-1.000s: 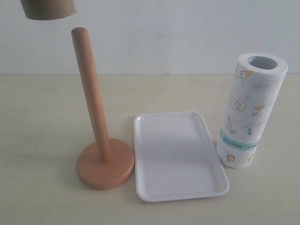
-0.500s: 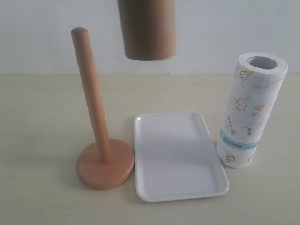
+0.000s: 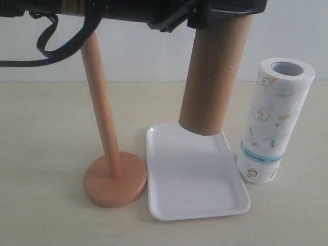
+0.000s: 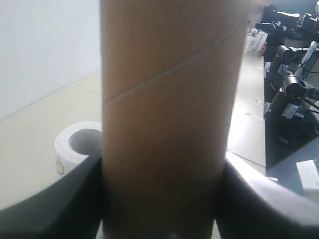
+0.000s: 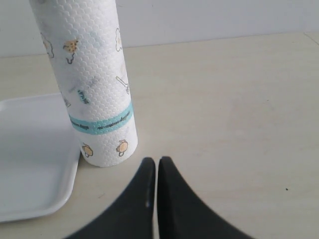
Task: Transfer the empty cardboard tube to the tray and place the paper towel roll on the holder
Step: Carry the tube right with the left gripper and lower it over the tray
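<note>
Our left gripper [image 4: 162,214] grasps the empty cardboard tube [image 3: 215,77] around its middle. The tube hangs slightly tilted, its lower end over the far part of the tray [image 3: 197,177] beneath; we cannot tell if they touch. We judge the first step nearly done: next, lower and let go. Our right gripper [image 5: 156,191] is clenched and empty, with the paper towel roll [image 5: 92,84] just ahead. The holder [image 3: 105,138] stands bare.

wall [image 3: 154,56]: plain white | tabletop [image 3: 46,133]: pale beige | light: soft, even | beyond: dark equipment [image 4: 294,89] on a bench
</note>
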Available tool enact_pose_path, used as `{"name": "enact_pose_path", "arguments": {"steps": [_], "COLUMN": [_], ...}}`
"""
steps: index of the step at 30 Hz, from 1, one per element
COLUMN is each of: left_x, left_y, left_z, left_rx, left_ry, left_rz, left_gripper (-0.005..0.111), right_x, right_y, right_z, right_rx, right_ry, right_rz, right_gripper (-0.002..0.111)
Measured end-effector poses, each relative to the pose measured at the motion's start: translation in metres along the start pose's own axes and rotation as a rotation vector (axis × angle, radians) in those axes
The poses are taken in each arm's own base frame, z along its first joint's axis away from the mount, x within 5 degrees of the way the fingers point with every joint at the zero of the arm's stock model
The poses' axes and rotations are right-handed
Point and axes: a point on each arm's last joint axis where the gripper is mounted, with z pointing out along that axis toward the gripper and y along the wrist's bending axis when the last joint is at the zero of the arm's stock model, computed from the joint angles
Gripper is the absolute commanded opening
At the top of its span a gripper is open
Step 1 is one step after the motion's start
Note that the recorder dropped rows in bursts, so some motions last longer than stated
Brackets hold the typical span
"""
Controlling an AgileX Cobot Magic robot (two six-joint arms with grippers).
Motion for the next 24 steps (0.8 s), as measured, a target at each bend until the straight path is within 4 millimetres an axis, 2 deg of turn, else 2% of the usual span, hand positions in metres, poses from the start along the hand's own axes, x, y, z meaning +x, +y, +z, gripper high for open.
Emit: {"name": "enact_pose_path", "arguments": {"steps": [6, 14, 24], "left_x": [0.001, 0.018, 0.016], "left_y": [0.001, 0.004, 0.005], "left_z": [0.0, 0.002, 0.001], "left_rx": [-0.01, -0.014, -0.007], "left_ry": [0.001, 0.048, 0.012], "left_rz": [0.008, -0.011, 0.113], "left_gripper": [0.004, 0.004, 0.004], "right_x": [0.0, 0.0, 0.0], "right_y": [0.0, 0.0, 0.0], "right_z": [0.0, 0.0, 0.0], "right_rx": [0.0, 0.0, 0.0], "right_ry": [0.0, 0.0, 0.0], "right_rz": [0.0, 0.0, 0.0], "right_gripper": [0.001, 0.001, 0.001]}}
